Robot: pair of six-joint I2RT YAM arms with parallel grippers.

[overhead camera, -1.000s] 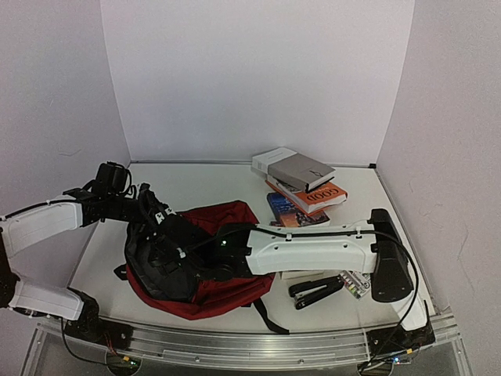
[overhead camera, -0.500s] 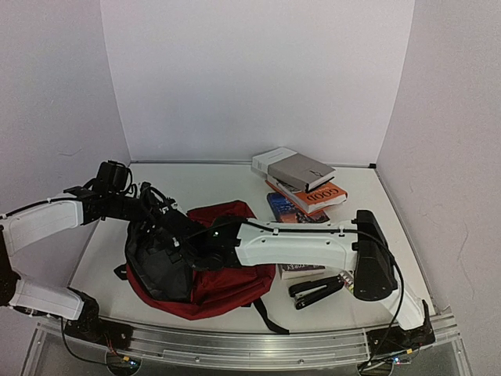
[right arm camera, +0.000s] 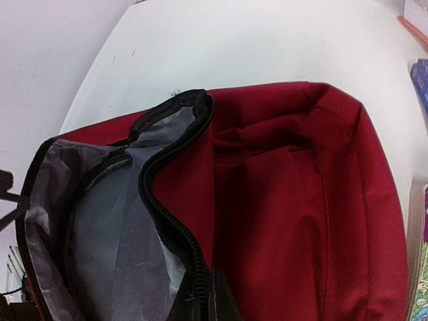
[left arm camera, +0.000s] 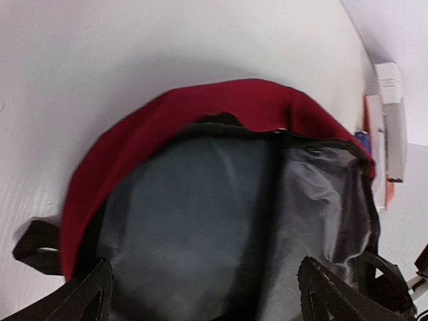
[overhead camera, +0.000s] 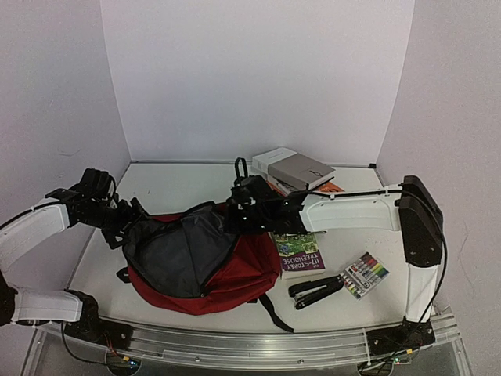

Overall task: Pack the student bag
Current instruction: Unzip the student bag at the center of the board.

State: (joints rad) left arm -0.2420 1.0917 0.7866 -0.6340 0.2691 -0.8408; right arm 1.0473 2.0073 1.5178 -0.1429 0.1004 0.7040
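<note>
The student bag (overhead camera: 239,270) lies flat on the worktop (overhead camera: 180,184), stretched between the two arms. Its open mouth, lined in grey (overhead camera: 180,251), runs as a wide arc from one set of fingers to the other.

The right fingers (right arm camera: 204,301) are pinched shut on the black zipper rim (right arm camera: 170,207) at their end of the mouth. The red front panel falls away beside and below them.

At the opposite end, the left fingers (overhead camera: 125,223) are spread wide and hold nothing. In the left wrist view the grey lining fills the gap between them, and the red far rim lies straight ahead. The cavity therefore sits directly in front of these fingers, and the bag's long axis points away from them towards the right fingers.

Everything loose lies on the right fingers' side:
- a green paperback (overhead camera: 297,252) touching the bag's red flank, just below them
- a black stapler (overhead camera: 313,291) and a pack of markers (overhead camera: 365,274) further out along that arm
- a stack of books (overhead camera: 297,168) just behind them

As I read it, the right arm is much nearer the goods but is busy holding the rim. The left arm is free, yet the whole bag lies between it and the goods. The next move is probably the right fingers letting go of the rim.
</note>
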